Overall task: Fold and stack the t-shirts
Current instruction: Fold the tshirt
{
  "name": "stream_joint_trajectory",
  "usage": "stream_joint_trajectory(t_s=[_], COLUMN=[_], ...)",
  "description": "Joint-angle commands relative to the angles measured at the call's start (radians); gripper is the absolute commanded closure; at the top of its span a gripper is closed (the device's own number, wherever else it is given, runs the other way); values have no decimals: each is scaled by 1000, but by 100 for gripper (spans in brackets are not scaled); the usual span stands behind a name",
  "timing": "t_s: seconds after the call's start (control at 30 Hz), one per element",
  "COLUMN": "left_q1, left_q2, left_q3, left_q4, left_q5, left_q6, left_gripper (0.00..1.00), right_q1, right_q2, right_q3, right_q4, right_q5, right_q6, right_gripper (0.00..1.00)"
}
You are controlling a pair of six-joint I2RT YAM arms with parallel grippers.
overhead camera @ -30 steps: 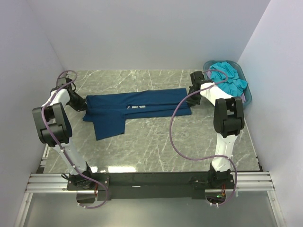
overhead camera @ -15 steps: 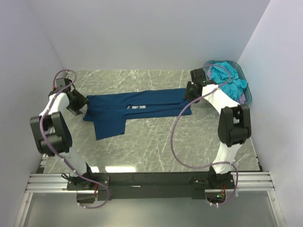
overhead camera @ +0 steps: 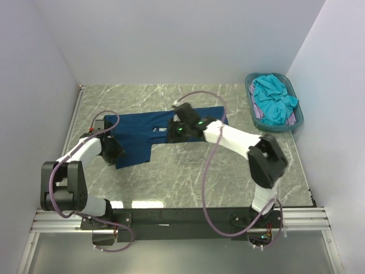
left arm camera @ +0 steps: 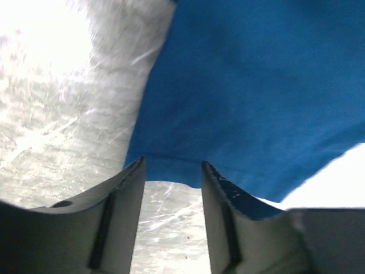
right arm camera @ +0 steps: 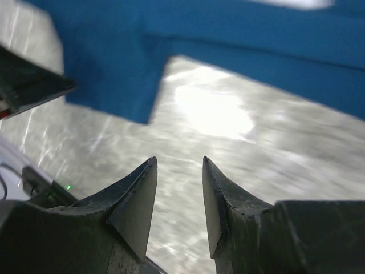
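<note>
The dark navy t-shirt (overhead camera: 137, 128) lies spread across the middle of the marble table, with one flap reaching toward the near left. My left gripper (overhead camera: 114, 151) is open at that flap's left edge. In the left wrist view (left arm camera: 171, 165) the cloth's hem (left arm camera: 256, 85) sits just at the fingertips. My right gripper (overhead camera: 173, 131) is open and empty, hovering over the shirt's middle by its white print. In the right wrist view (right arm camera: 178, 162) it is above bare marble with the navy cloth (right arm camera: 108, 74) ahead. The turquoise t-shirt (overhead camera: 274, 97) and a pale lilac one (overhead camera: 258, 112) lie in the basket.
The teal plastic basket (overhead camera: 249, 85) stands at the back right against the wall. White walls close the table on the left, back and right. A purple cable loops above the right arm. Part of the left arm (right arm camera: 28, 85) shows in the right wrist view.
The right arm swung left from the shirt's right end near the basket to its middle. The left arm moved from the shirt's far-left end toward me to the near-left flap.
</note>
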Motion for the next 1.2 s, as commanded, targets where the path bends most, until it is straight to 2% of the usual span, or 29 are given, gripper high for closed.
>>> stream_joint_trajectory(t_s=[0.0,0.17,0.33,0.63,0.67,0.73,0.83,0.9,0.93,0.97,1.07,1.17], left_q1=[-7,-12,-12,-12,-12,-13,-13,-12,-13,-12,-13,-12], left_q2=[8,46,62,106,111,119,132,137,137,135,109,82], left_q3=[-17,-12,-26,-37,-38,-41,-52,-58,-58,-54,-23,47], left_q4=[60,54,45,47,50,51,66,76,77,74,53,22], left_q5=[-10,-37,-74,-68,-64,-48,-21,-11,-8,-10,-25,-31], left_q6=[-26,-40,-53,-62,-60,-62,-63,-65,-65,-63,-56,-49], left_gripper=[53,56,56,55,61,79,85,90,97,99,99,99], right_q1=[76,156,185,219,221,231,244,245,248,248,247,242], right_q2=[96,259,371,460,463,477,506,519,517,512,485,456], right_q3=[117,237,345,408,409,414,435,457,458,455,463,495], right_q4=[76,71,34,-88,-111,-133,-162,-176,-165,-156,-131,-128], right_q5=[-46,-75,-75,30,43,75,81,75,71,59,43,51], right_q6=[46,55,38,17,13,12,1,-11,-16,-23,-45,-71], right_gripper=[55,55,56,57,58,58,66,74,79,88,100,100])
